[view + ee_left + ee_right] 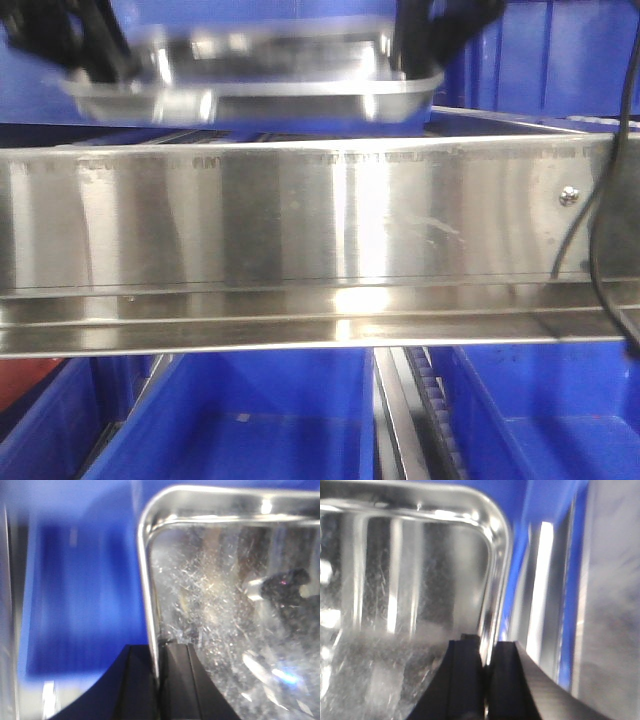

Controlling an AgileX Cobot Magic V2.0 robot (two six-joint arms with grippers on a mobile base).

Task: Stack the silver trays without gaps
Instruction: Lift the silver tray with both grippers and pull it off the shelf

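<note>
We hold the silver tray (270, 100) raised above the steel rail (300, 210), left end effector (159, 652) and right end effector (484, 647) each clenched on its thin rim at opposite ends, and we judge it light, stiff and slippery.

Left gripper (159, 655) has its black jaws clamped on the left rim of the shiny scratched rectangular steel tray (220, 595), near the rounded corner. Blurred deep blue plastic bin (75, 595) sits beyond.

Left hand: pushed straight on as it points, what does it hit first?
The left hand is shut on the silver tray at its rim, so the tray travels with it. Ahead, likely the blue bin wall; depth is unclear.
</note>
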